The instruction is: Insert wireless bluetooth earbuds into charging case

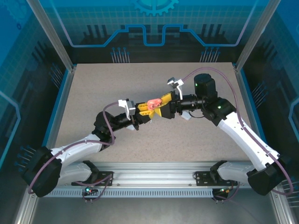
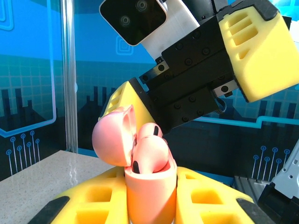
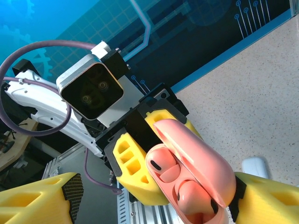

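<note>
A salmon-pink charging case [image 1: 153, 102] is held above the middle of the table, where both grippers meet. My left gripper [image 2: 150, 191] is shut on the case body [image 2: 149, 186], which stands upright between its yellow fingers [image 2: 93, 196]. The lid [image 2: 112, 135] is hinged open. Two salmon-pink earbuds [image 3: 168, 165] [image 3: 194, 198] sit in the case's wells, with the front earbud [image 2: 150, 153] sticking up above the rim. My right gripper [image 3: 154, 179] is open, its yellow fingers [image 3: 266, 196] spread wide on either side of the open lid [image 3: 201, 149]. The white earbuds are out of view.
A white case [image 3: 254, 165] lies on the speckled tabletop [image 3: 261, 102] below the right gripper, and a white object [image 1: 184, 116] sits under the right arm. Metal posts and blue walls enclose the table, with free surface at the back and on both sides.
</note>
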`<act>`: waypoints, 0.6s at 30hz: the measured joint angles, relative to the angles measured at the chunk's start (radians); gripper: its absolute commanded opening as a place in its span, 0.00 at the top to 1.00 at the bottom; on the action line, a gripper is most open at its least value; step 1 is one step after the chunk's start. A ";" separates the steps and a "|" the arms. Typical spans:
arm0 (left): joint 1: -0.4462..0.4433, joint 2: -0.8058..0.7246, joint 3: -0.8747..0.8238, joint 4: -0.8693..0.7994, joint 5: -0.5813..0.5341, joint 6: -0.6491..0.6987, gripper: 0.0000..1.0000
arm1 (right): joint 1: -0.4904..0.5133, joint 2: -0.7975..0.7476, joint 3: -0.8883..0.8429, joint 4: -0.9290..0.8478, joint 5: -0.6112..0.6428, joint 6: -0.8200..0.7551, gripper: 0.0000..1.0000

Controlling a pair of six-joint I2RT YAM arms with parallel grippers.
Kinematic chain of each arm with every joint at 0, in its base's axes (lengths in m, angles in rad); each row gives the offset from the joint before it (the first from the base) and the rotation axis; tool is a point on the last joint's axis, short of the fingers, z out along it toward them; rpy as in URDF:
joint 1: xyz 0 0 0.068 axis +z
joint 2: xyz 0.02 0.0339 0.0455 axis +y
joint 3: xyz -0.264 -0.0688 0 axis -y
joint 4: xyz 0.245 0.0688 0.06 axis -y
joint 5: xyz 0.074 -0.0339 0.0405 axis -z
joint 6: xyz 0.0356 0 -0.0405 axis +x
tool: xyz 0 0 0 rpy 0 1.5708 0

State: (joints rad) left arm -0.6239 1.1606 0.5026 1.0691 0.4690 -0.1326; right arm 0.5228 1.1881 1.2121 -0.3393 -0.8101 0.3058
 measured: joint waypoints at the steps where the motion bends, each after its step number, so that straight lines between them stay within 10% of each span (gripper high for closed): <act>1: 0.000 0.000 0.000 0.001 0.000 0.000 1.00 | 0.000 -0.002 0.001 0.000 0.002 -0.004 0.18; 18: 0.000 0.000 0.000 -0.002 -0.001 0.000 1.00 | -0.003 -0.035 0.063 -0.130 0.115 -0.191 0.14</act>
State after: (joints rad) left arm -0.6239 1.1603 0.5026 1.0668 0.4683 -0.1329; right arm 0.5201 1.1534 1.2751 -0.4698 -0.6949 0.1146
